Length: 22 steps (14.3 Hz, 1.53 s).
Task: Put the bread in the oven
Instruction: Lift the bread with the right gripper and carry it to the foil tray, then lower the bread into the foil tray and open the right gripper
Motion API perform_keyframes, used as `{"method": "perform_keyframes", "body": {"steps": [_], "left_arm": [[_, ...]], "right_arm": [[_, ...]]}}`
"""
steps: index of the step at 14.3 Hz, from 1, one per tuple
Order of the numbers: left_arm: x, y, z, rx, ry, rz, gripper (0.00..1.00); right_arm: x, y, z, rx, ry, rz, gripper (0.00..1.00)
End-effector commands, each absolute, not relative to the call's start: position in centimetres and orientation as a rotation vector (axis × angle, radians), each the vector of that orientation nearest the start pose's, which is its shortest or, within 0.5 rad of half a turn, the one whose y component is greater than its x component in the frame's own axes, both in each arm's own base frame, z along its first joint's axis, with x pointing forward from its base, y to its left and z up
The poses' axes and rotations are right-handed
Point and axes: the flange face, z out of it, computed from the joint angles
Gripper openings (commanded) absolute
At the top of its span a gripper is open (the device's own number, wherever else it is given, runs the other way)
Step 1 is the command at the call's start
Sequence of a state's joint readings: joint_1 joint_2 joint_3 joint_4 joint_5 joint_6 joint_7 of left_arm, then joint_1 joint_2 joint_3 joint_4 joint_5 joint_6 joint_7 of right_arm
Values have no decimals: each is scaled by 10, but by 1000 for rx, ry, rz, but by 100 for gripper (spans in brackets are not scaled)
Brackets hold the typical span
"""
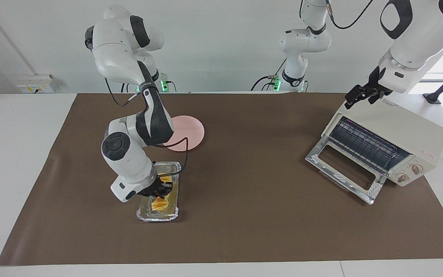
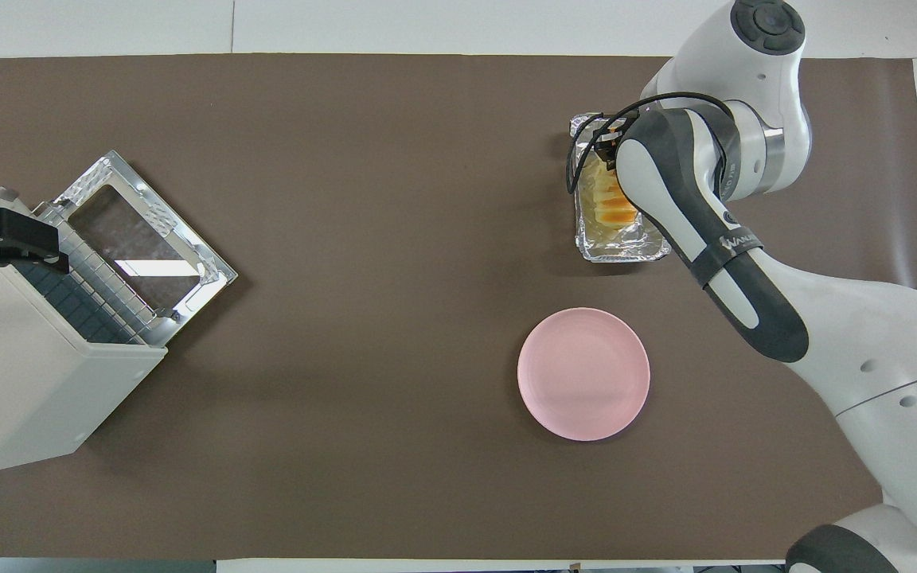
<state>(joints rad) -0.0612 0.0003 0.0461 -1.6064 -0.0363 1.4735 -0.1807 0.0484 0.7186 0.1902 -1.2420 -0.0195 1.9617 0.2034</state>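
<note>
The right arm reaches forward, elbow bent, wrist angled down, right gripper (image 1: 159, 189) low. The left arm waits raised, left gripper (image 1: 361, 94) open.

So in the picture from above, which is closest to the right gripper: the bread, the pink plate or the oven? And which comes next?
From the right gripper, over the foil tray:
1. The bread, in the tray right under it.
2. The pink plate, nearer to the robots than the tray.
3. The oven, at the left arm's end of the table, door open.
</note>
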Motion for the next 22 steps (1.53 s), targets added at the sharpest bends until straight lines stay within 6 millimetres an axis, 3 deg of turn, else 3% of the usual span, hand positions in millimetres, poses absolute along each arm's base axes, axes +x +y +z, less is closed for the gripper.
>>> {"method": "perform_keyframes", "body": {"steps": [1,6,10,14,17,19,20,21,22], "left_arm": [[535,-10,603,-3156,-268,190,100],[535,-10,603,-3156,-268,190,100],[535,-10,603,-3156,-268,190,100],[535,-10,603,-3157,-268,191,100],[535,-10,603,-3157,-268,191,100],[535,-10,603,-3156,-268,190,100],[535,-10,603,-3156,-268,190,100],[535,-10,603,-3157,-268,191,100],[535,-10,603,-3156,-268,190,100]], "right_arm": [[730,139,343,-3040,-28,18,100],[725,132,356,-3049,-20,51,100],[724,104,375,-3075,-24,67,100],[718,69,352,-3135,-210,55,100],[701,60,321,-3140,-224,-21,100],[698,61,317,-3138,-226,-45,99],[697,62,315,-3139,-222,-40,95],[696,62,315,-3139,-218,-43,78],[696,62,313,-3139,-218,-38,25]]}}
